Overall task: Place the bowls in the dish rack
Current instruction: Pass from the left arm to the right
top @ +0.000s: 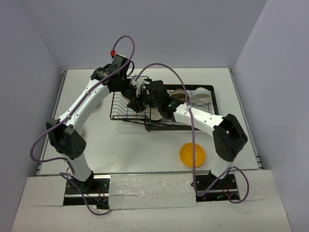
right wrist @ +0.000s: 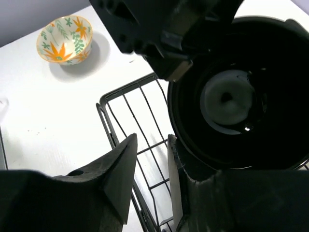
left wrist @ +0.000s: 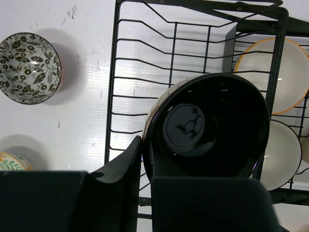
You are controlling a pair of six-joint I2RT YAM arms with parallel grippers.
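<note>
Left gripper (left wrist: 144,162) pinches the black bowl (left wrist: 212,125) by its rim, over the rack (left wrist: 115,87); right gripper (right wrist: 150,159), jaws narrowly apart, sits just beside that bowl, holding nothing.

My left arm (top: 86,102) and right arm (top: 200,118) have white links with black joint housings. Each arm carries a purple cable (top: 35,145). The left one has a red fitting (top: 113,52). Left claw (left wrist: 145,151) and right claw (right wrist: 151,142) have matte black, wedge-shaped fingers.
</note>
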